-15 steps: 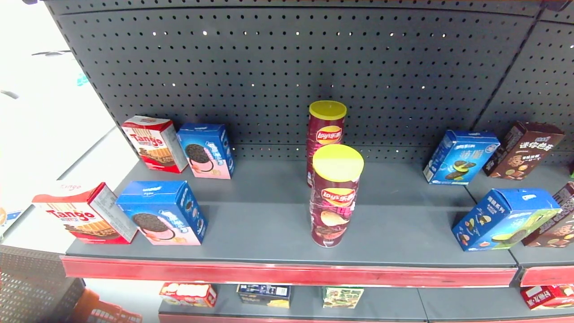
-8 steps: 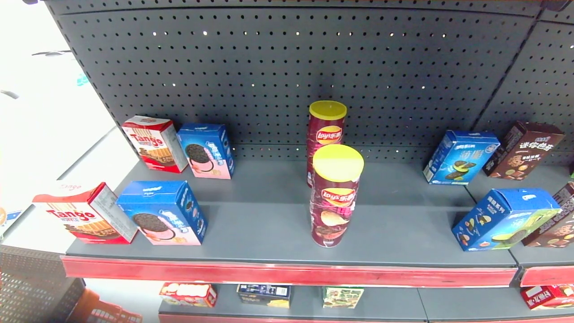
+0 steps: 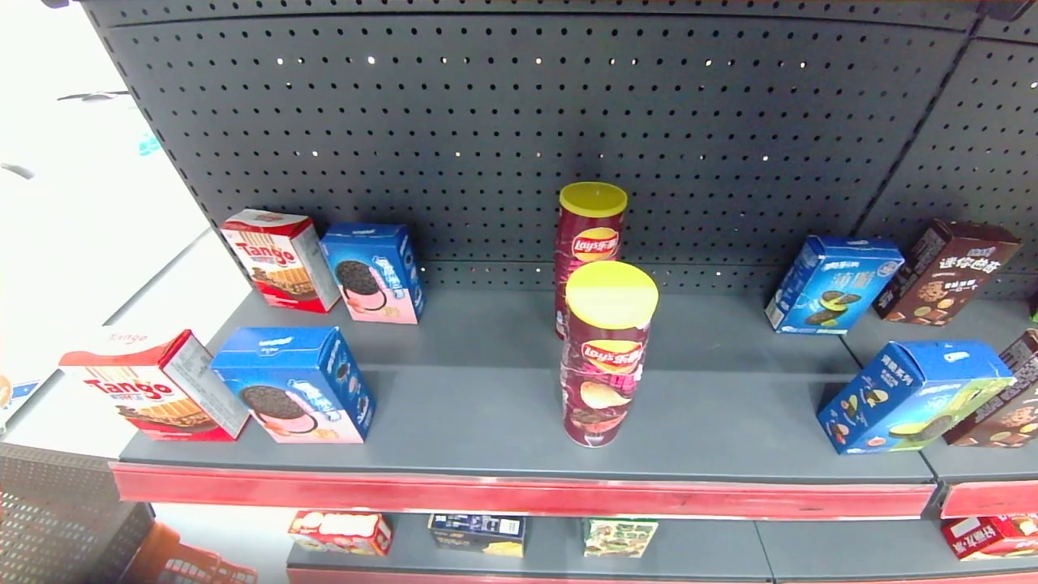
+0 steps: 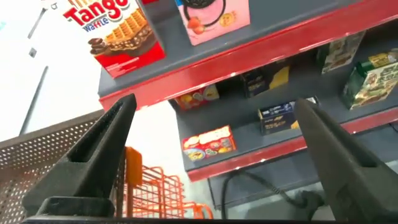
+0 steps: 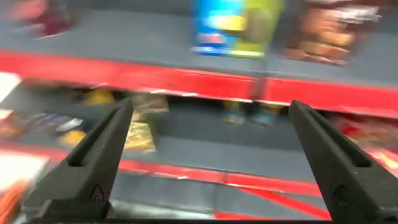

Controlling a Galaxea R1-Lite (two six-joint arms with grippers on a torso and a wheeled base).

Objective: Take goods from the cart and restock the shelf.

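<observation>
goods: two maroon chip cans, yellow lids, front can (image 3: 606, 357) upright mid-shelf (image 3: 486, 414), back can (image 3: 590, 231) just behind | around: blue cookie box (image 3: 296, 385) off to the left, orange wire basket (image 4: 155, 186) down low | left pincer (image 4: 214, 106) + right pincer (image 5: 210, 107) both spread, holding nothing

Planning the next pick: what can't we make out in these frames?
- Cart: head view, cut off by the lower left edge; contents unseen.
- Rear chip can: head view, base hidden by front can.
- Lower-shelf goods: right wrist view, blurred.
</observation>
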